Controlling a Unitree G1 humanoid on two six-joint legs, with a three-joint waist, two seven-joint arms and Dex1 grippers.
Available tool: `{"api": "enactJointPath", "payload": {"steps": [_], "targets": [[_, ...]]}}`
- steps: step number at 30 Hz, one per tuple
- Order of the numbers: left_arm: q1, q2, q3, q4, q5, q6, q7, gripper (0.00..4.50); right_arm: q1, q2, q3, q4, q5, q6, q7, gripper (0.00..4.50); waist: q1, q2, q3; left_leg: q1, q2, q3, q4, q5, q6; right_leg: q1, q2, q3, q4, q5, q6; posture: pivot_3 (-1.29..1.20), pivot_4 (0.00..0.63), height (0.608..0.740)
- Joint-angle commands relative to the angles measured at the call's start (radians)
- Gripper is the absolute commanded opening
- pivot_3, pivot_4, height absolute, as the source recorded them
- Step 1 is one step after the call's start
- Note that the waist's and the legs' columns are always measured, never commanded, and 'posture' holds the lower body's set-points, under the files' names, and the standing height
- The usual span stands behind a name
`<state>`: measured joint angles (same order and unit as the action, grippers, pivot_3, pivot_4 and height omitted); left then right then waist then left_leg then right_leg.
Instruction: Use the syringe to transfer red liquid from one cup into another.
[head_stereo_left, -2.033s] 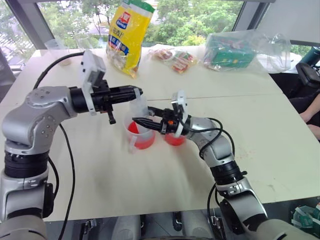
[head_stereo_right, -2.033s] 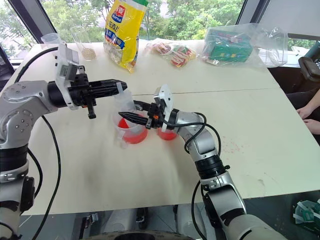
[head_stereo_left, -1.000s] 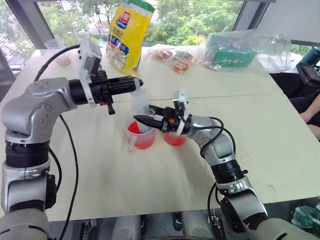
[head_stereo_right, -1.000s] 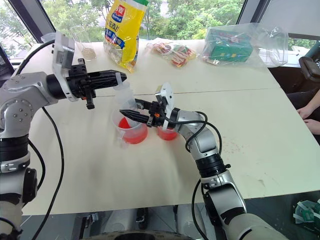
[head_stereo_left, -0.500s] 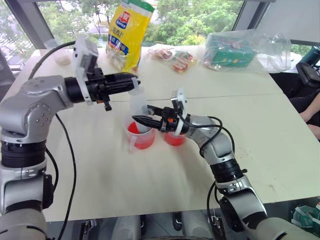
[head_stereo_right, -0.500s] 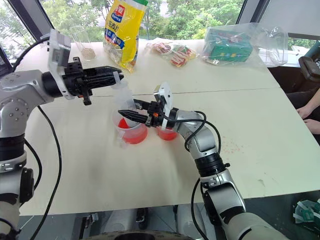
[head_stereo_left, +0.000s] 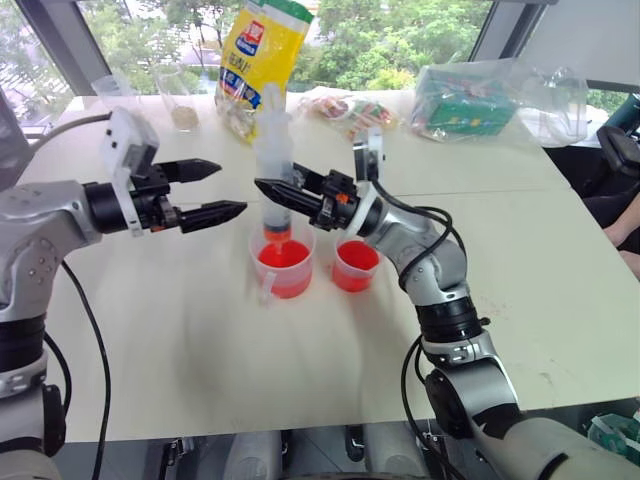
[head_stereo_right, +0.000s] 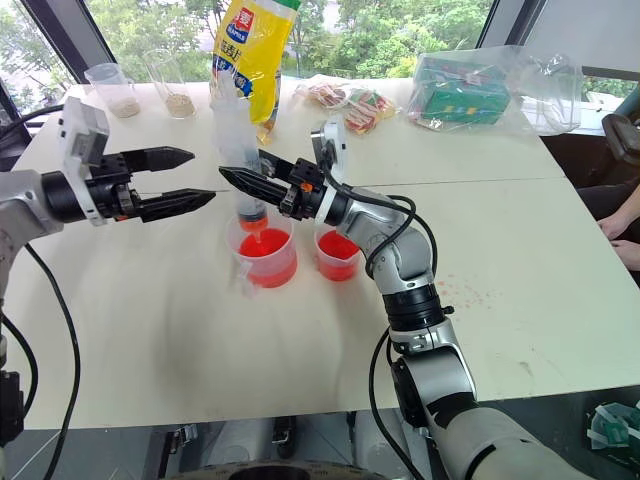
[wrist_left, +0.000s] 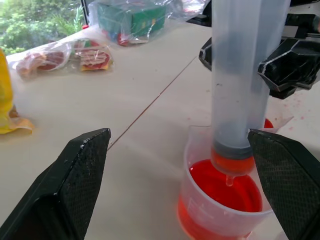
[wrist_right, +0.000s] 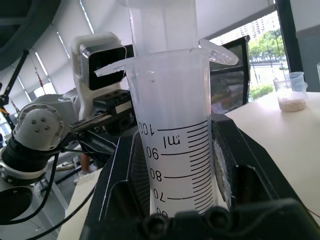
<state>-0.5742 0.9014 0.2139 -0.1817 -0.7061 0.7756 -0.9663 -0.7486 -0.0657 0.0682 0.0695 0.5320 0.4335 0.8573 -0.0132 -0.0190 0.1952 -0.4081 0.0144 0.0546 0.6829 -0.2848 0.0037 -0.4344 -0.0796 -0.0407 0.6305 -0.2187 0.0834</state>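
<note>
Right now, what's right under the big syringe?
Under the syringe tip sits the handled measuring cup, holding red liquid. The right gripper's fingers cover part of the barrel, so its contents there stay hidden.

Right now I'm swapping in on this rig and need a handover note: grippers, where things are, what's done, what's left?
Left gripper: open, empty, beside the syringe.
Right gripper: shut on the syringe, upright, its red-stained tip just above the handled cup.
Smaller cup stands beside it; both hold red liquid.
Done: syringe lifted from the handled cup.
Left: carry it over the smaller cup and press the plunger.
</note>
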Motion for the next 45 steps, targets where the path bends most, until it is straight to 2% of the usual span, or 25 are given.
{"api": "enactJointPath", "payload": {"steps": [1,4,8,12,17,21,26,45], "targets": [[-0.072,-0.014,0.015,0.020,-0.004,-0.029,0.006,4.48,-0.033,-0.025,-0.056,-0.121,0.058,0.026,-0.037,1.34,0.002,0.000,0.000,0.000,0.000,0.000,0.000,0.000,0.000,0.000,0.000,0.000,0.000,0.000,0.000,0.00,0.150,0.740],[-0.122,-0.044,-0.001,0.047,-0.003,-0.039,0.007,4.48,-0.054,-0.058,-0.104,-0.186,0.105,0.070,-0.086,1.34,0.002,0.000,0.000,-0.001,0.000,0.000,0.000,0.000,0.000,0.000,0.000,0.000,0.000,0.000,0.000,0.00,0.150,0.740],[-0.193,-0.105,-0.048,0.088,0.015,-0.067,-0.008,4.48,-0.058,-0.159,-0.226,-0.308,0.195,0.155,-0.186,1.34,0.004,0.000,0.000,-0.001,0.000,0.000,0.000,0.000,0.000,0.000,0.000,-0.001,0.000,0.000,0.000,0.00,0.150,0.740],[-0.240,-0.156,-0.084,0.113,0.022,-0.086,-0.024,4.48,0.030,-0.248,-0.264,-0.392,0.218,0.193,-0.216,1.34,0.001,0.000,0.000,-0.001,0.000,0.000,0.000,-0.001,0.001,0.000,0.000,0.000,-0.001,0.000,0.000,0.00,0.150,0.740],[-0.288,-0.199,-0.116,0.130,0.029,-0.093,-0.044,4.48,0.140,-0.292,-0.256,-0.433,0.209,0.179,-0.227,1.34,-0.005,0.000,0.000,0.000,0.000,0.001,0.000,-0.001,0.001,0.000,0.001,0.000,0.000,0.000,0.000,0.00,0.150,0.740],[-0.368,-0.257,-0.135,0.152,0.013,-0.093,-0.066,4.48,0.238,-0.289,-0.222,-0.422,0.154,0.123,-0.222,1.34,0.003,0.000,0.000,0.000,0.000,0.001,0.000,-0.001,0.001,0.000,0.001,0.000,0.000,0.000,0.000,0.00,0.150,0.740],[-0.432,-0.308,-0.146,0.173,0.002,-0.084,-0.094,4.48,0.290,-0.284,-0.188,-0.416,0.125,0.078,-0.220,1.34,0.001,0.000,0.000,-0.001,-0.001,0.002,0.000,-0.001,0.002,0.000,0.000,0.001,-0.001,0.000,0.001,0.00,0.150,0.740],[-0.459,-0.434,-0.202,0.142,-0.036,-0.035,-0.101,4.48,0.301,-0.283,-0.151,-0.452,0.126,0.076,-0.246,1.34,0.002,0.000,0.000,0.000,-0.001,0.001,0.000,-0.001,0.002,0.000,0.001,0.001,-0.001,0.000,0.001,0.00,0.150,0.740]]}}
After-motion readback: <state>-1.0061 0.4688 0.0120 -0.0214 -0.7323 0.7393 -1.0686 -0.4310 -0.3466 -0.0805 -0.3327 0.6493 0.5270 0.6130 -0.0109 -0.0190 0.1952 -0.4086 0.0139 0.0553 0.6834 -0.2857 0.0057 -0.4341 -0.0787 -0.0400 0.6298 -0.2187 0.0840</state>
